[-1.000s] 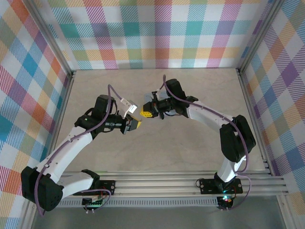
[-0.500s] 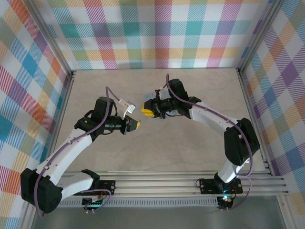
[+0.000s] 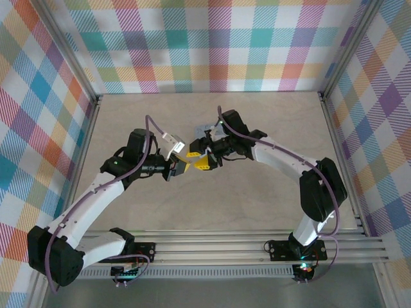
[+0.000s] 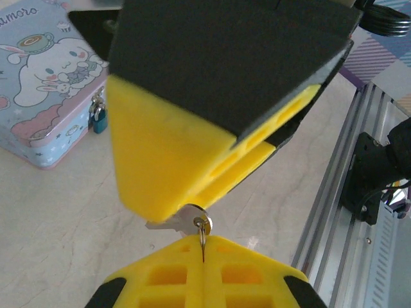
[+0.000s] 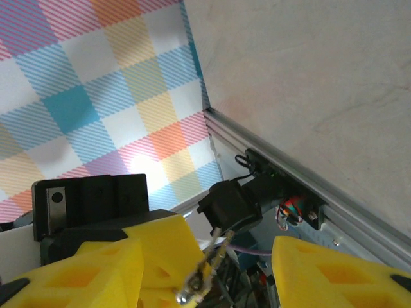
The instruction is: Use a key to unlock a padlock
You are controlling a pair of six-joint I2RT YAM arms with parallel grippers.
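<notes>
Yellow fingers of the left gripper point(image 4: 202, 256) were pressed tight together. They pinched the thin ring point(image 4: 203, 226) of a little silver key point(image 4: 172, 222). The key stuck out sideways just past the fingertips, up in the air above the table point(image 4: 70, 212).

The right gripper point(image 5: 205, 256) was open. In its own wrist view, its two yellow fingers stood apart, one on each side of the key. From the left wrist, one big right finger point(image 4: 173, 154) hung right over the key, very close. I could not tell if it touched the key.

From the top, the two grippers met tip to tip near the middle of the table. The left arm reached in from the left and the right arm from the right.

The padlock point(image 4: 98, 117) was tiny and blue with a silver loop. It hung on the front side of a pale blue tin point(image 4: 45, 90) with a white cartoon animal on the lid. The tin lay flat on the table, on the far side of the grippers and apart from the key. The padlock was too small to tell if it was locked or open. Both grippers were up in the air, apart from the padlock.
</notes>
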